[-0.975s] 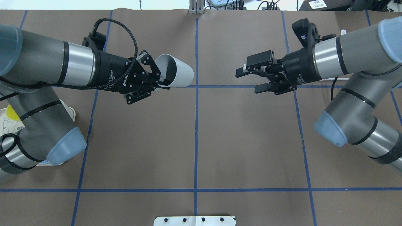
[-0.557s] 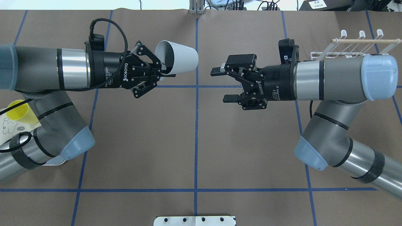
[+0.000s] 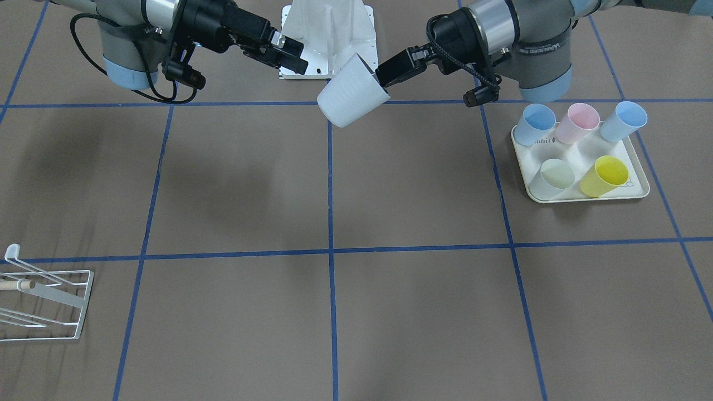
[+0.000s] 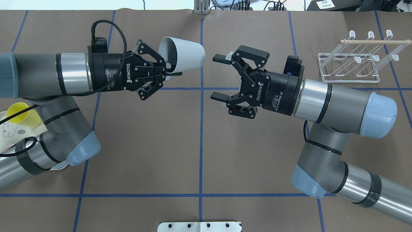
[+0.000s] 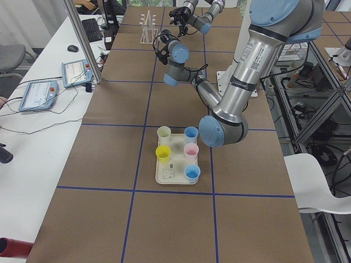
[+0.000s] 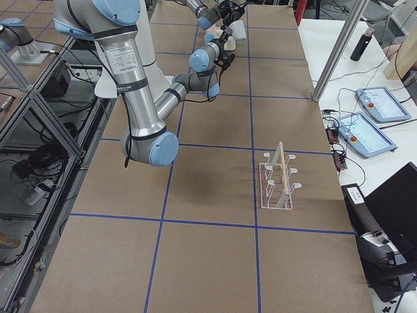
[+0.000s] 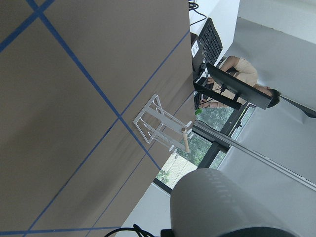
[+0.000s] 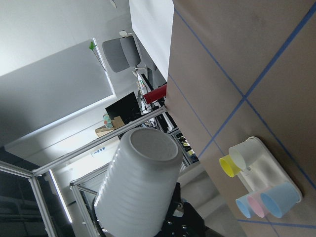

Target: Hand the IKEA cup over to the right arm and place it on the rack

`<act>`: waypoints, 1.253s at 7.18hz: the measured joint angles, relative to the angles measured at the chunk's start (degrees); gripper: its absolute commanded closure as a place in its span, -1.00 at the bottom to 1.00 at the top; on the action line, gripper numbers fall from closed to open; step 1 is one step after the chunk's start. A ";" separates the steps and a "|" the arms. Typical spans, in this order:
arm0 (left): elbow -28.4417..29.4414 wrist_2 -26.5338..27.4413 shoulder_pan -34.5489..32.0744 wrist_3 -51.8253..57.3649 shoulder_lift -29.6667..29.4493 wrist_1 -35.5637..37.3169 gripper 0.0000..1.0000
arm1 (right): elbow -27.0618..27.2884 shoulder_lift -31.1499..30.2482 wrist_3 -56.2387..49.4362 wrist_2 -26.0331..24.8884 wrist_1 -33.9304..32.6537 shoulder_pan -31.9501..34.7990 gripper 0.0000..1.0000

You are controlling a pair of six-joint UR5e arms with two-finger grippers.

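Note:
The IKEA cup point(image 4: 186, 57) is pale grey-white and lies tilted on its side in the air, base pointing at the right arm. My left gripper point(image 4: 172, 71) is shut on its rim, one finger inside. The cup also shows in the front view point(image 3: 351, 99), the left wrist view point(image 7: 217, 202) and the right wrist view point(image 8: 140, 182). My right gripper point(image 4: 217, 77) is open and empty, its jaws wide, a short gap right of the cup's base. The white wire rack point(image 4: 354, 61) with a wooden dowel stands at the far right, also in the front view point(image 3: 44, 301).
A cream tray point(image 3: 629, 192) on my left side holds several coloured cups, among them a yellow cup point(image 3: 604, 175). The tray's corner point(image 4: 9, 132) shows under my left arm. A white base plate point(image 4: 199, 226) sits at the near table edge.
My right arm has swung in from the rack side. Its open gripper has come up close to the cup's base. The left gripper with the cup has risen slightly.

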 measured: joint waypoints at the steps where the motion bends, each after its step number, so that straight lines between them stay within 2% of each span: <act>1: -0.21 0.80 0.96 -0.71 -0.18 -0.78 1.00 | -0.06 0.00 1.18 -1.49 0.50 -0.47 -0.90; 7: -1.99 1.24 4.43 -1.50 -1.00 -2.09 1.00 | -0.27 0.00 2.25 -2.56 0.75 -1.02 -0.90; 8: -2.30 1.23 4.73 -1.48 -1.01 -2.13 1.00 | -0.28 0.00 2.26 -2.55 0.75 -1.02 -0.87; 9: -2.48 1.23 4.93 -1.47 -1.01 -2.12 1.00 | -0.26 0.00 2.26 -2.52 0.77 -1.02 -0.73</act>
